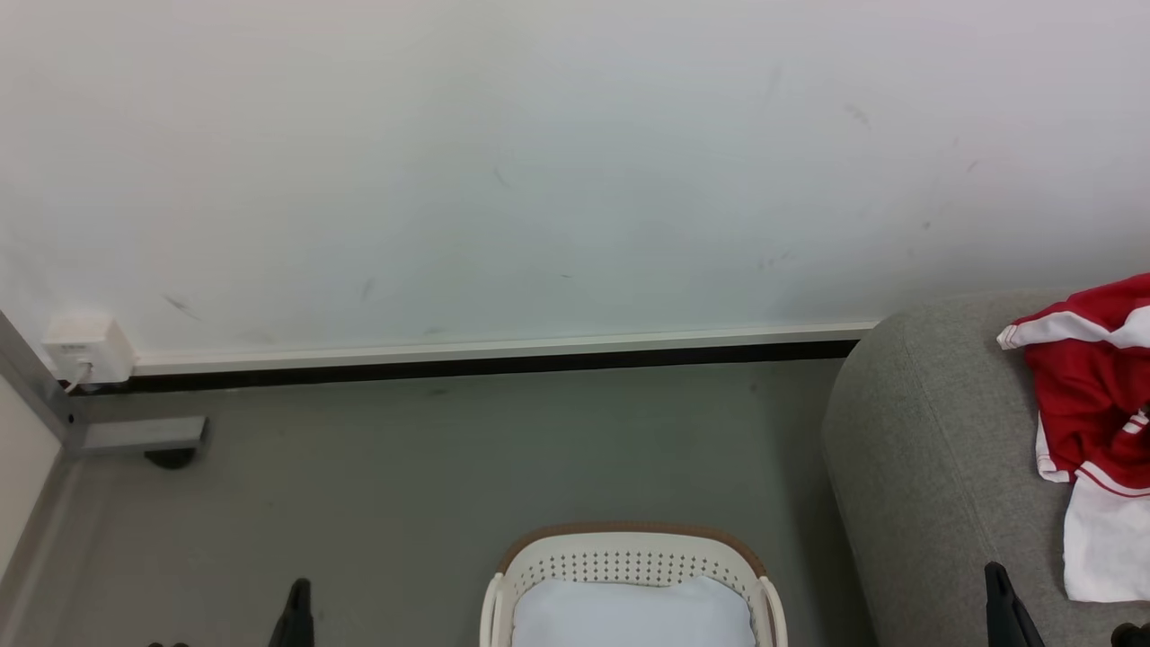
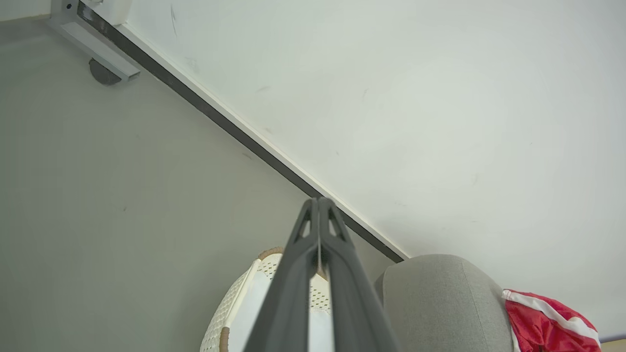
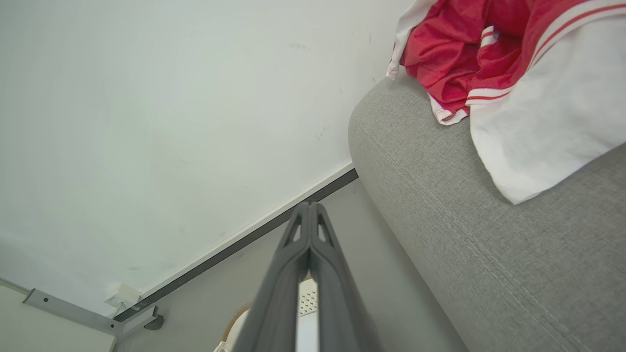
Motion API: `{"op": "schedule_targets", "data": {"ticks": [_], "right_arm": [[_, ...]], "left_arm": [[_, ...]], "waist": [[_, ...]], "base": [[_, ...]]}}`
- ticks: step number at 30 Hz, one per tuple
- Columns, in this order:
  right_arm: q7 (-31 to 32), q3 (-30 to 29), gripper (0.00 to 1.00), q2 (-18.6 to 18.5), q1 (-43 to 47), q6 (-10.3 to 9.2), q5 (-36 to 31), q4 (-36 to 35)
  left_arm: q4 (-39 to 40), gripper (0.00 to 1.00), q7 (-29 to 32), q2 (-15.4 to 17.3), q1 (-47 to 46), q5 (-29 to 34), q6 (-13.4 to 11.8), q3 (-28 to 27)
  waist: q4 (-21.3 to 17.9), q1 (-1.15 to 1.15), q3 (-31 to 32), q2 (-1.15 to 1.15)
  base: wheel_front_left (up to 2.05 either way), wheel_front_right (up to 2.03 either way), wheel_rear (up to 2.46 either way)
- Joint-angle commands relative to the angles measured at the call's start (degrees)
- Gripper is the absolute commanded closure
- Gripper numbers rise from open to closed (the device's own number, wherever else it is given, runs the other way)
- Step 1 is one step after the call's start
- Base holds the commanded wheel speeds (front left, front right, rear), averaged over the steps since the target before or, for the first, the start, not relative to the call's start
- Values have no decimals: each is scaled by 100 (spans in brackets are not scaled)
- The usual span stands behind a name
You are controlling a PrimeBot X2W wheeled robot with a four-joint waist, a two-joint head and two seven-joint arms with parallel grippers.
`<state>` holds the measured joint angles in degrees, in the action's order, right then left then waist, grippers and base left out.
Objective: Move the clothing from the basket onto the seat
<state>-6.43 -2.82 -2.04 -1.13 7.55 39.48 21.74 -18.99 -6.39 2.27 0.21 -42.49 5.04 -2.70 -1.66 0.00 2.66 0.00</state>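
Grey seat (image 1: 934, 467), clothing (image 1: 1092, 386) beyond right fingers (image 1: 1004, 607)

Left claw (image 2: 318, 201) fingers pressed together, right claw (image 3: 309, 205) likewise, both holding nothing

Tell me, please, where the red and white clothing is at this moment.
In the head view the clothing lies on top of the grey sofa at the far right, up and to the right of the basket.
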Motion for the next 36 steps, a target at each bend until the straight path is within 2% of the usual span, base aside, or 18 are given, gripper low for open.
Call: {"op": "schedule_targets", "data": {"ticks": [1,36], "right_arm": [[54,-38,100,-56,-180,-3,231,-125],[669,-214,100,-85,-387,-7,2714,-444]], "left_arm": [[96,100,52,42,-153,-243,35,-30],[284,100,669,63,-430,-2580,148,-213]], "waist": [[3,0,-4,0],[67,0,-108,0]], "base": [[0,0,0],[0,0,0]]}}
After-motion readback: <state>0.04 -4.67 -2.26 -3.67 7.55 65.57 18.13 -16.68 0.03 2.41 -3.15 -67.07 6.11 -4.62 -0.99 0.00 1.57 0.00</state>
